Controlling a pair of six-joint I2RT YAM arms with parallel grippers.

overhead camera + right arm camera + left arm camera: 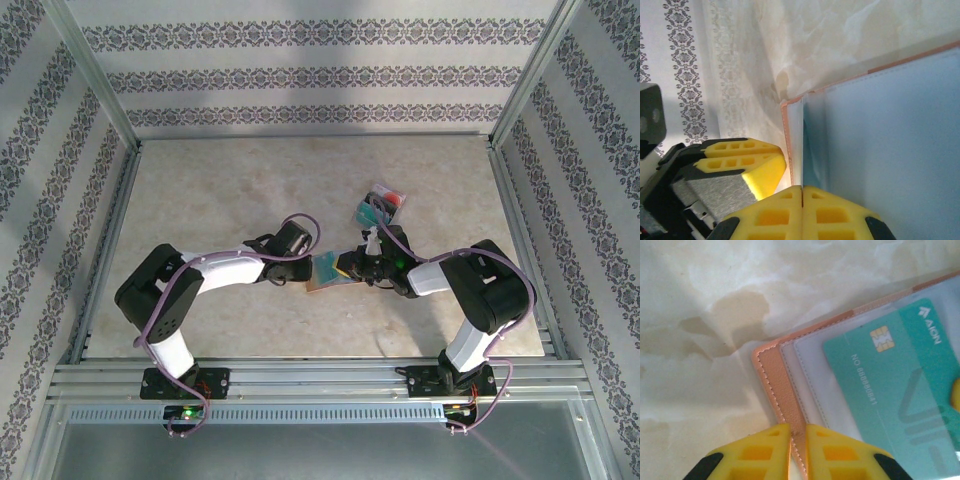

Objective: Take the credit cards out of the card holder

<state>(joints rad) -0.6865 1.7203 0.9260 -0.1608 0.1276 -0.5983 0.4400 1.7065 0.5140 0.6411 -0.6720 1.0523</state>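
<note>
Roughly at mid-tabletop (200, 180), the salmon-pink card holder (777, 390) lies open between the two arms, its long axis running claw to claw: the left claw (798, 434) is slightly open over its stitched outer edge, the right claw (802, 194) is pressed together on an inner sleeve, and the teal credit card (890, 390) sits pocketed, lengthwise along that stitched edge.

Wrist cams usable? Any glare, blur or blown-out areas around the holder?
Left wrist: teal card print legible, mild glare on the holder sleeve at top right, left gripper soft. Right wrist: table washed out up top, holder sleeve hazy blue, right gripper close and slightly soft. Top external: even light, faint soft shadows on the table.
</note>
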